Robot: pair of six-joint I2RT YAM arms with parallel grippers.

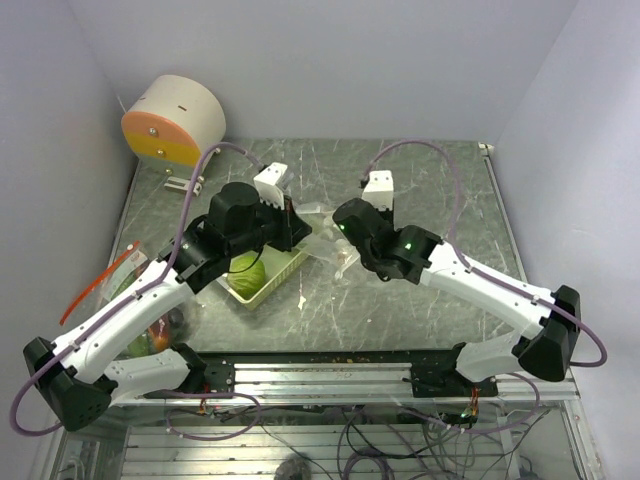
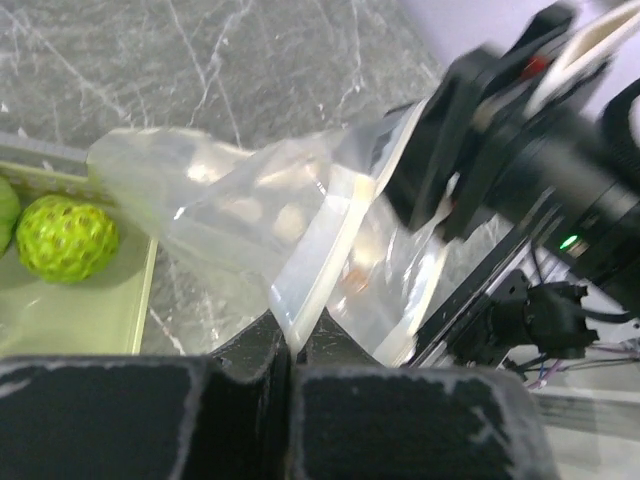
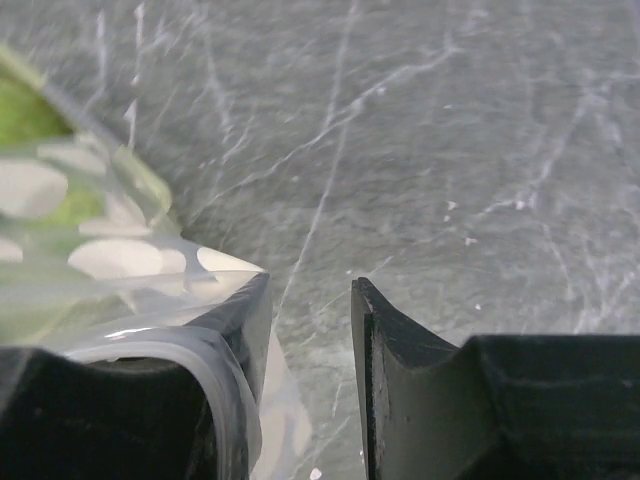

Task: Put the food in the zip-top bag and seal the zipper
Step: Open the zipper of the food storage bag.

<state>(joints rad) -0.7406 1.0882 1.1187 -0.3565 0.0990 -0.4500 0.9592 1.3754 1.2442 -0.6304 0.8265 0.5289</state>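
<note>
With the zip-top bag (image 2: 250,210) clamped in the clenched left tool (image 2: 290,350) but merely draped over the released right tool (image 3: 310,330), its mouth could be pulled shut before the bumpy green ball (image 2: 62,238) in the basket (image 2: 60,320) is loaded.

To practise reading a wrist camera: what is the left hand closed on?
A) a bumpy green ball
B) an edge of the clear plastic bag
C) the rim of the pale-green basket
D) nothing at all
B: in the left wrist view the left hand is shut, with an edge of the clear plastic bag pinched between its tips.
</note>
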